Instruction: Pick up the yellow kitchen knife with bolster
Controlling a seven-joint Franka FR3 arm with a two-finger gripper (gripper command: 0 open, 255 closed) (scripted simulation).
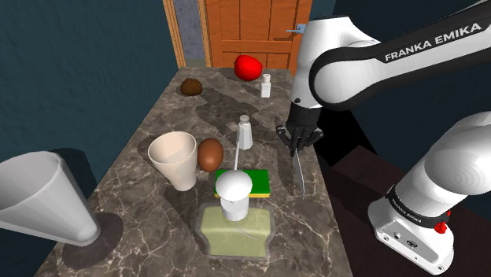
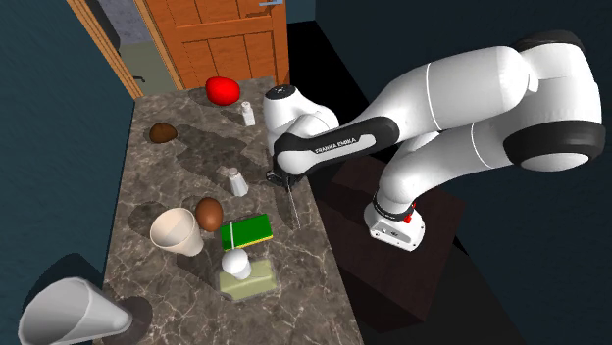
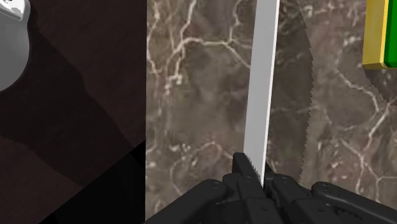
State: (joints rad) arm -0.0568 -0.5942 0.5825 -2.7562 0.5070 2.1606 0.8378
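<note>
End effector [image 1: 301, 146] was pinched shut on one end of the pale grey knife [image 1: 300, 176], blade held roughly level along the marble surface's [image 1: 134, 252] edge, pretty near the green and yellow sponge [image 1: 258, 183]. Wrist view had its toothed shadow falling just beside the blade.

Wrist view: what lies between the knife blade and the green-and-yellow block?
In the wrist view, bare brown marble tabletop, crossed by the shadow of the pale grey knife blade, reaches the green-and-yellow block.
</note>
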